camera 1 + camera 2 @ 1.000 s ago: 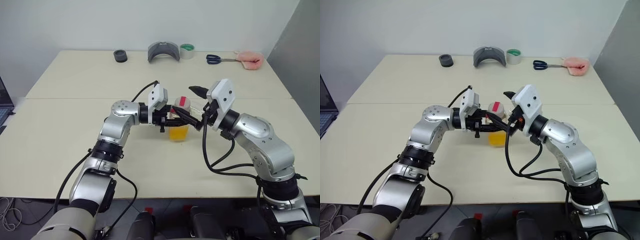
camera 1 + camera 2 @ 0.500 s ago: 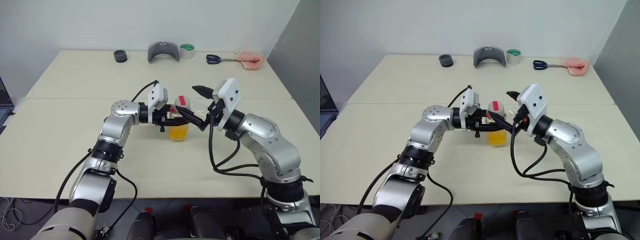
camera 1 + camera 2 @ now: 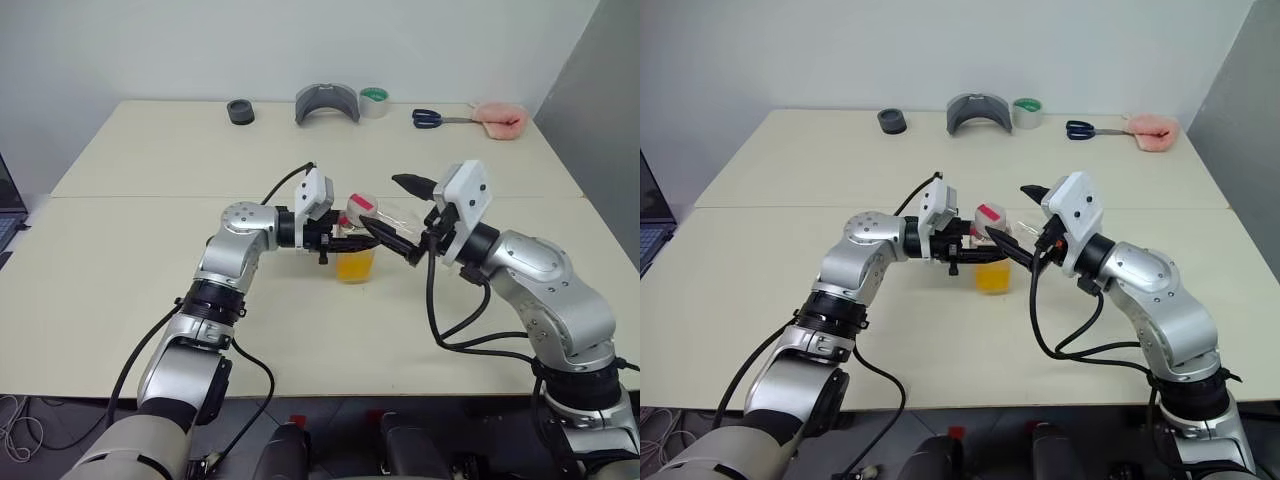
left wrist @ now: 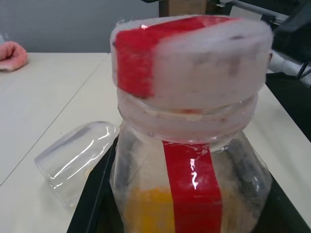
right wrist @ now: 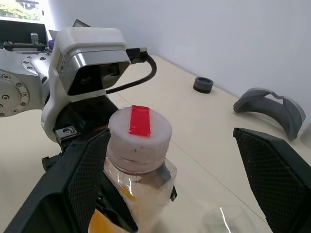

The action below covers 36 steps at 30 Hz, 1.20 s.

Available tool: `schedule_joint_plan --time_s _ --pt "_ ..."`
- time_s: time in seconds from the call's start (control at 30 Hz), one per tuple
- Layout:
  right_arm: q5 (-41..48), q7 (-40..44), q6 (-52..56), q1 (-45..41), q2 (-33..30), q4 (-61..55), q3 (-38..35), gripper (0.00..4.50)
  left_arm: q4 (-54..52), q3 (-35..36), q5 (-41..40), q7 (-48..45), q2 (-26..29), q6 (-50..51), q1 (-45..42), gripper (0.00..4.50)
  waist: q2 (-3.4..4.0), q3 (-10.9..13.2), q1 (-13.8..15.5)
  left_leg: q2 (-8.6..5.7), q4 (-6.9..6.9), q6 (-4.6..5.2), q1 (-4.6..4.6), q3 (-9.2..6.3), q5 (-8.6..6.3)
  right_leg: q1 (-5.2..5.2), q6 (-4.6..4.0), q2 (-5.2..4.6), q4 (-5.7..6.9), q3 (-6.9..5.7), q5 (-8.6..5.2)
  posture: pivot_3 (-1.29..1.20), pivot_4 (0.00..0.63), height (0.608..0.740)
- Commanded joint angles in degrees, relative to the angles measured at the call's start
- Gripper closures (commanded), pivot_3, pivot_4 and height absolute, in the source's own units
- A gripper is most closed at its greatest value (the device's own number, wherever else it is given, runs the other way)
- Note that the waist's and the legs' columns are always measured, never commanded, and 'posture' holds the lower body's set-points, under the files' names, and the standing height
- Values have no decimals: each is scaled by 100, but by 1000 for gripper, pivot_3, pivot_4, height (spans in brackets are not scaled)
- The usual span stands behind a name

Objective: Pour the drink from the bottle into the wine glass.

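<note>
The bottle (image 3: 356,245) stands mid-table, clear with a red strip down its side and a capped top (image 5: 140,131). Orange-yellow drink (image 3: 356,266) fills its lower part. My left gripper (image 3: 338,240) is shut on the bottle's body from the left, its black fingers (image 4: 92,204) on either side. My right gripper (image 3: 380,200) is open at the right, with its fingers (image 5: 80,182) spread on both sides of the cap and apart from it. The wine glass (image 4: 73,155) lies on its side on the table just behind the bottle.
Along the far table edge sit a black roll (image 3: 240,111), a grey curved piece (image 3: 327,102), a tape roll (image 3: 374,101), scissors (image 3: 430,118) and a pink cloth (image 3: 500,118). A seam (image 3: 150,197) runs across the tabletop.
My right arm's elbow and wrist have swung outward to the right, while its open gripper stays by the cap. The left arm has not moved, but the bottle's cap has turned.
</note>
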Motion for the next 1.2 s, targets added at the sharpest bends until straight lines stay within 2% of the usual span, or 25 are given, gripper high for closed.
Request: schedule_joint_plan --time_s 0.03,0.2,0.57,0.8,1.2 --pt "383 96 147 -77 -59 -436 -229 205 -146 101 -103 -66 13 -135 -90 2739 0 0 -1 0 0 0 0 0 0 0 0 0 0 0 0 0 150 740" --pt "386 52 192 -176 -39 -475 -16 205 -135 104 -91 -68 1 -152 -81 2739 0 0 -3 1 0 0 1 0 0 0 0 1 0 0 0 0 150 740" --pt "-387 -109 -239 -382 107 0 456 205 -138 98 -92 -74 -7 -150 -81 2739 0 0 -2 0 0 0 1 1 0 0 0 0 -1 0 0 0 150 740" --pt "-575 -155 -285 -417 164 217 376 205 -151 102 -96 -65 -5 -143 -69 2739 0 0 -2 0 0 0 1 0 0 0 0 0 0 0 0 0 150 740" --pt "-334 -203 -57 -374 224 114 114 205 -155 96 -105 -54 -7 -146 -71 2739 0 0 -2 0 0 0 1 0 0 0 0 0 0 0 0 0 150 740"
